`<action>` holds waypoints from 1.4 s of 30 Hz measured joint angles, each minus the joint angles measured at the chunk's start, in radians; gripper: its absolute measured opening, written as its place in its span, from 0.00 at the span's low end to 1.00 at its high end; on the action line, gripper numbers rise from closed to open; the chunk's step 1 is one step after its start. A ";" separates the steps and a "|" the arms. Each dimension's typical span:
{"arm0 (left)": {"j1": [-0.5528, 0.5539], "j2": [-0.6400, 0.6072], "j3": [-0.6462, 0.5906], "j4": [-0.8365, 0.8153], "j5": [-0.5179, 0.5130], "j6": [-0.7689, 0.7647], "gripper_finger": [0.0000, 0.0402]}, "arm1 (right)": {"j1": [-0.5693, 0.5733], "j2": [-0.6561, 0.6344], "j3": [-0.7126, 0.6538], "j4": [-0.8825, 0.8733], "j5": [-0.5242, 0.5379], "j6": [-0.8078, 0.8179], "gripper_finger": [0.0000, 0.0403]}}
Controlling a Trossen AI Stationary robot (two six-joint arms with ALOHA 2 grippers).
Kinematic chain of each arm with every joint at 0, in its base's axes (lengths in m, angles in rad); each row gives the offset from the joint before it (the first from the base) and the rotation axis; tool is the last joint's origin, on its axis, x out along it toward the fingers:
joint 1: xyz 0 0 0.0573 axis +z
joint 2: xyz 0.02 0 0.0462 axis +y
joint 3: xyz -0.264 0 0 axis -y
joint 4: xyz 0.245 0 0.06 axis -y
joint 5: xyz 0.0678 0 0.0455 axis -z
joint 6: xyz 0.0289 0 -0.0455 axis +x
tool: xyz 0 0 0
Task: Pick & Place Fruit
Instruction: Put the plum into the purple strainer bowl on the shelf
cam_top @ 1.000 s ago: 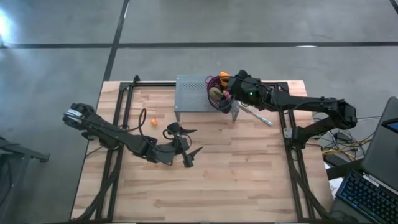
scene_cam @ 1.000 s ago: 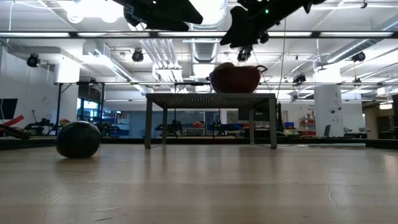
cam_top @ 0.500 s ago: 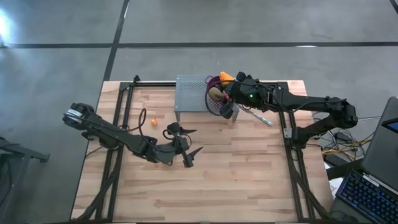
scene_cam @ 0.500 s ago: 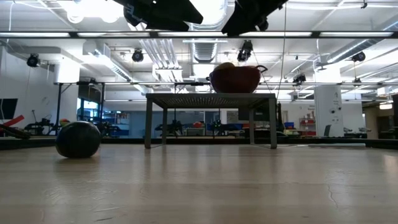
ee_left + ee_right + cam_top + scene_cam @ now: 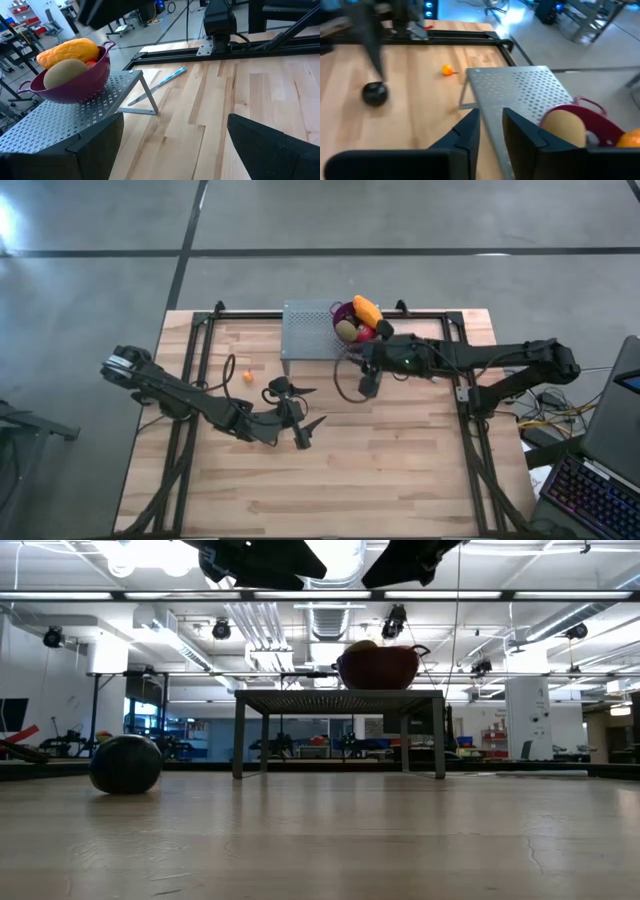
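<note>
The right gripper (image 5: pixel 367 383), empty and barely parted, hangs beside the perforated stand (image 5: pixel 308 330); across it lies the small orange ball (image 5: pixel 247 376), nearer the spread-open left gripper (image 5: pixel 303 416)

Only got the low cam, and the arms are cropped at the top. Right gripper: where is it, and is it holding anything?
Observer: The right gripper is over bare table, just off the perforated stand on the side toward the table's middle. There's a narrow gap between its fingers and nothing in it.
Operator: Left one?
Observer: The left gripper hangs over mid-table, fingers wide apart and empty. The black ball lies on the table close by it.
Operator: What's in the bowl?
Observer: The purple bowl holds an elongated orange fruit, a brown-green oval and something red.
</note>
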 joint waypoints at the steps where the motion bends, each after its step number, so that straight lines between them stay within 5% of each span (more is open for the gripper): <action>1: 0.000 0.000 0.000 -0.001 0.000 0.000 0.90 | 0.015 -0.008 -0.008 0.000 0.000 0.000 0.19; 14: 0.000 0.000 0.000 0.000 0.000 0.000 0.90 | 0.190 -0.063 -0.104 0.000 0.000 0.043 0.03; 33: 0.000 0.000 0.002 -0.029 0.014 -0.195 0.90 | 0.286 -0.101 -0.200 -0.014 0.109 0.081 0.02; 37: -0.002 -0.037 0.030 -0.248 0.016 -0.275 0.90 | 0.286 -0.101 -0.201 -0.013 0.109 0.082 0.02; 42: 0.004 -0.114 0.118 -0.814 0.014 -0.564 0.90 | 0.286 -0.101 -0.201 -0.014 0.109 0.081 0.02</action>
